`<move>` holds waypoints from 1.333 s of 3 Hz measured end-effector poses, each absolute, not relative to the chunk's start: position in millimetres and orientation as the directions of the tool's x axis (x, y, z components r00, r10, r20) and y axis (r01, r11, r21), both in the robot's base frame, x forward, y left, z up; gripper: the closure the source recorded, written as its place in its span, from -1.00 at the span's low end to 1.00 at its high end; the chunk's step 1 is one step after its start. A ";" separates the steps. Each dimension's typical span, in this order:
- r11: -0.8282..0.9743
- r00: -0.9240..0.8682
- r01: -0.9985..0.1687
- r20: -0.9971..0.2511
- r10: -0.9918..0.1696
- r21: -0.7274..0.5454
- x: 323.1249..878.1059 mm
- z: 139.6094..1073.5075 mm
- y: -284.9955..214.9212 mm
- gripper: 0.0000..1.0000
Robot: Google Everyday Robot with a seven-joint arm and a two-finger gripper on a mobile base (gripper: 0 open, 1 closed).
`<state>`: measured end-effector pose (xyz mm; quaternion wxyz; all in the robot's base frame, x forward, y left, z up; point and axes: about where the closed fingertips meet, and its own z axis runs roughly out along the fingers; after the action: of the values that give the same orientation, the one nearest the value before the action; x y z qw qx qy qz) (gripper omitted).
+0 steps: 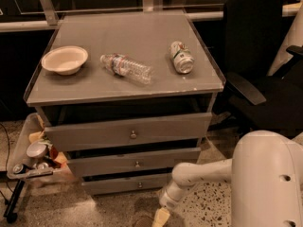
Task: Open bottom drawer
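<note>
The bottom drawer [120, 184] is the slimmest grey front, lowest of three in the grey cabinet, with a tiny round knob [139, 185] at its centre. It looks closed or nearly so. My gripper [160, 217] hangs low at the bottom edge of the camera view, below the drawer and just left of its right end, close to the floor. My white arm [203, 173] reaches in from the right.
On the cabinet top [142, 86] lie a beige bowl [64, 59], a plastic bottle [126, 68] and a can [182, 57]. The middle drawer [135, 161] and top drawer [130, 131] sit above. A black chair [262, 74] stands right. A cluttered tray [33, 157] stands left.
</note>
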<state>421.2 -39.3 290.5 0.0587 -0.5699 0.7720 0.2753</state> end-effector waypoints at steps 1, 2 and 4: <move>0.234 -0.335 -0.933 -0.417 -0.845 0.275 444.7 283.3 -48.8 -1.00; 0.251 -0.317 -0.946 -0.427 -0.847 0.203 470.9 273.9 -56.1 -1.00; 0.272 -0.309 -0.951 -0.430 -0.848 0.146 510.0 247.8 -66.3 -1.00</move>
<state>510.0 -66.3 247.8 0.1348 -0.5723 0.7861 0.1907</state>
